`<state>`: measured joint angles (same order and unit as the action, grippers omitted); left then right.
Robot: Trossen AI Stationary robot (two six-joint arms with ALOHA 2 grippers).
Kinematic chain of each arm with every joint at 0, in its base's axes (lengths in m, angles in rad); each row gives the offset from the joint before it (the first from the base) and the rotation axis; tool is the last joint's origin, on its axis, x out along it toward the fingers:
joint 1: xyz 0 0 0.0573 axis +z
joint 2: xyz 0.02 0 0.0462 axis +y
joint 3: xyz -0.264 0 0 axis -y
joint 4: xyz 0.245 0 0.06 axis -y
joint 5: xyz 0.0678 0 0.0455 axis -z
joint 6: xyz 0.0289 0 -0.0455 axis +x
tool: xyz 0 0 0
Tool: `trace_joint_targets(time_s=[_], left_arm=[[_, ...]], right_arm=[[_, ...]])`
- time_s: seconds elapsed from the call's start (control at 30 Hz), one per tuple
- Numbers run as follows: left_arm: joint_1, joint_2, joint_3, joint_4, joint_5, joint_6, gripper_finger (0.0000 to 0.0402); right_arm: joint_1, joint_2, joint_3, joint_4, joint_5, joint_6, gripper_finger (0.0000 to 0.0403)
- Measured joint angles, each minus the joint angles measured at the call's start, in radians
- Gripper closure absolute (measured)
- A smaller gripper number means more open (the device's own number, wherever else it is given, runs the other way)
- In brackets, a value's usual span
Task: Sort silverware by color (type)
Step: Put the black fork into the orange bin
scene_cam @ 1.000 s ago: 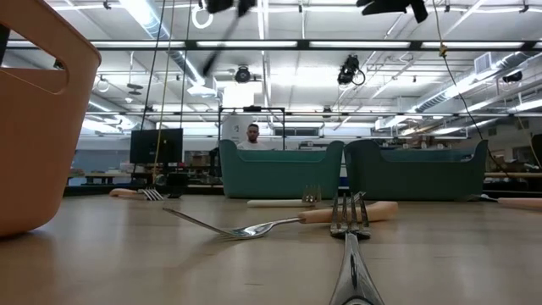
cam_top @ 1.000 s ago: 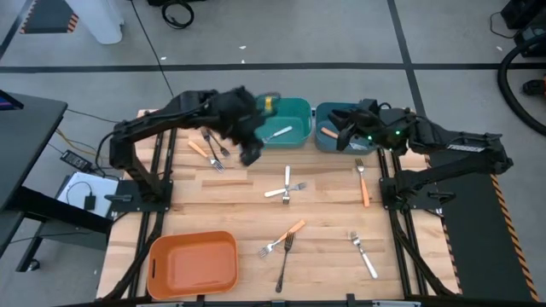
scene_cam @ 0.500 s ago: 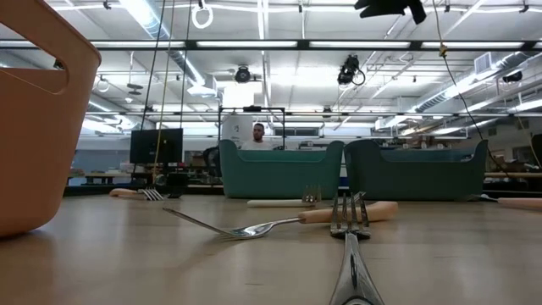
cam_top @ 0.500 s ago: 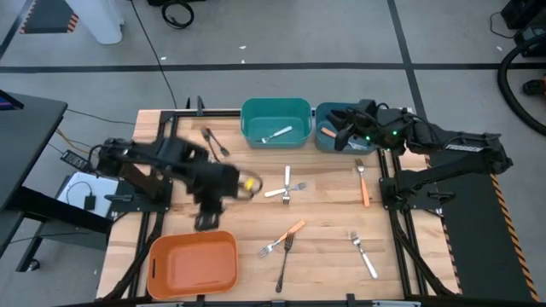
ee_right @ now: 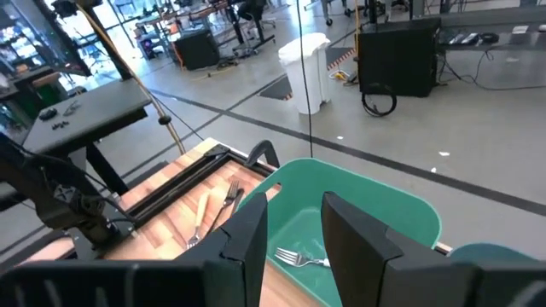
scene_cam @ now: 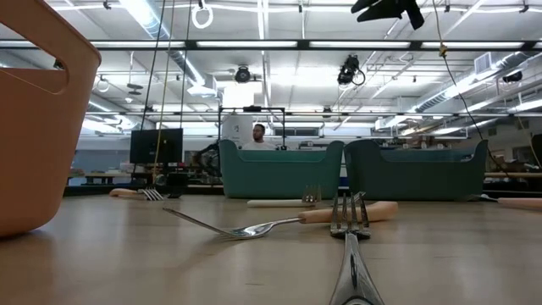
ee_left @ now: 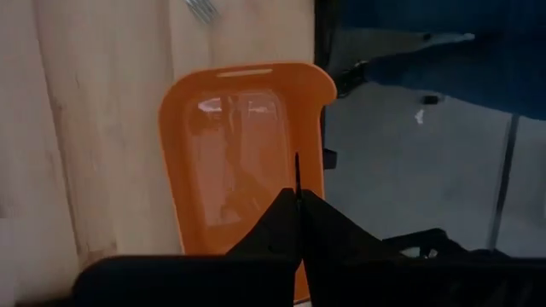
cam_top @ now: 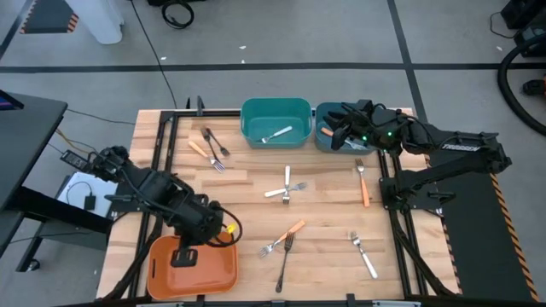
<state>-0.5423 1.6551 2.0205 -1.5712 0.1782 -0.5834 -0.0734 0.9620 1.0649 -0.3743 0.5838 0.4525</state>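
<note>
My left gripper (cam_top: 185, 253) hangs over the orange bin (cam_top: 162, 275) at the near left, shut on a thin dark fork (ee_left: 297, 170). My right gripper (ee_right: 294, 234) stands open and holds nothing, high at the far right by the two teal bins (cam_top: 300, 109). A white-handled fork (cam_top: 280, 134) lies in the left teal bin. On the table lie two crossed white-handled forks (cam_top: 286, 188), orange-handled forks (cam_top: 364, 183) (cam_top: 288, 231), a dark fork (cam_top: 284, 263), and a white-handled one (cam_top: 363, 254). An orange-handled and two dark forks (cam_top: 212, 145) lie at the far left. My left gripper pinches the dark fork between its two fingers, which point steeply down. A short thin stretch of the fork (ee_left: 297, 166) sticks out past the fingertips; which end this is I cannot tell. The fork is lifted clear, above the inside of the orange bin.
The right teal bin (cam_top: 324, 115) holds something orange (cam_top: 328, 131). Black arm frames run along the table's left and right edges. Bare wood lies between the forks in the middle. A person (scene_cam: 257, 134) shows far off behind the bins.
My left gripper has swung from beside the left teal bin at the far edge toward the near left, and now hangs over the orange bin. It has turned along the way and carried the dark fork with it. The forks on the table have not moved.
</note>
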Motion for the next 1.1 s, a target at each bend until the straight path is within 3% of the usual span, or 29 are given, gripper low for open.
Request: trace_joint_targets(time_s=[0.23, 0.67, 1.1], left_arm=[[-0.032, 0.048, 0.0, 0.0, 0.0, -0.019, 0.039], [0.039, 0.212, 0.0, 0.0, 0.003, -0.161, 0.0389], [0.024, 0.343, 0.0, 0.0, 0.044, -0.265, 0.0389]], right_arm=[[-0.003, 0.0, 0.0, 0.0, 0.0, -0.037, 0.0284], [-0.007, -0.01, 0.0, 0.0, -0.002, -0.247, 0.0284], [-0.007, -0.143, 0.0, 0.0, -0.013, -0.404, 0.0284]])
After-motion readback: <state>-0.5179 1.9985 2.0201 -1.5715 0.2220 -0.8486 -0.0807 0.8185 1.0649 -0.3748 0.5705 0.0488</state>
